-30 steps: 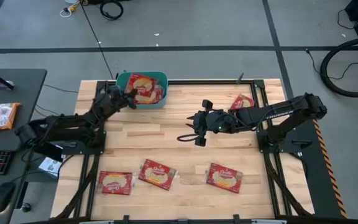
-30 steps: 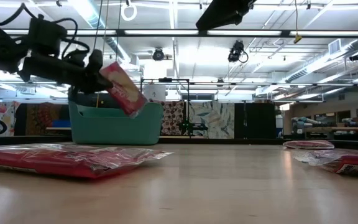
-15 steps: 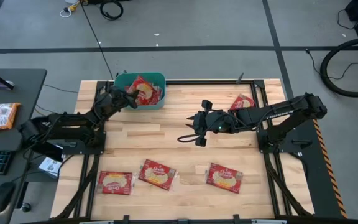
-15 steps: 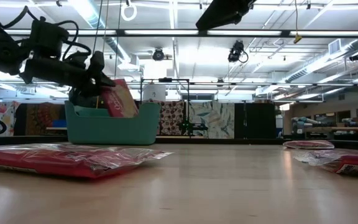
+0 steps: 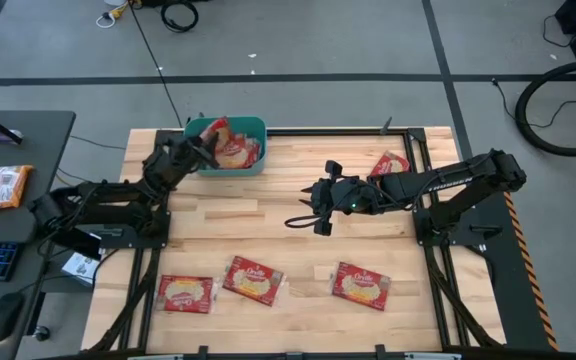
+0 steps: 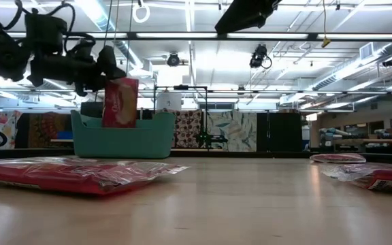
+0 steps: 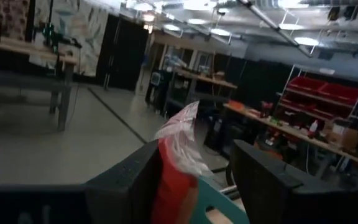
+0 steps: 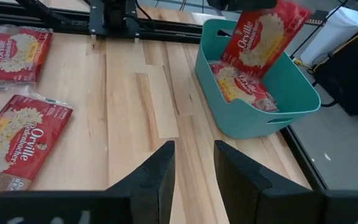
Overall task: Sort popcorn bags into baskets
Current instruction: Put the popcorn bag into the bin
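Now we are dropping a popcorn bag point(image 5: 215, 133) into the teal basket point(image 5: 230, 165) at the table's far edge. Our left tool point(image 5: 200, 150) has its fingers apart around the standing bag. Next, we should pull back; our right tool point(image 8: 191, 163) waits open mid-table.

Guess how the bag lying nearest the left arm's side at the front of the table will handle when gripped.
The popcorn bag lies flat with crinkly edges in the high view, so it is probably light and floppy, sagging from a one-edge grip. Its glossy film wrap may be slippery. The bag standing in the teal basket keeps its shape, suggesting some stiffness.
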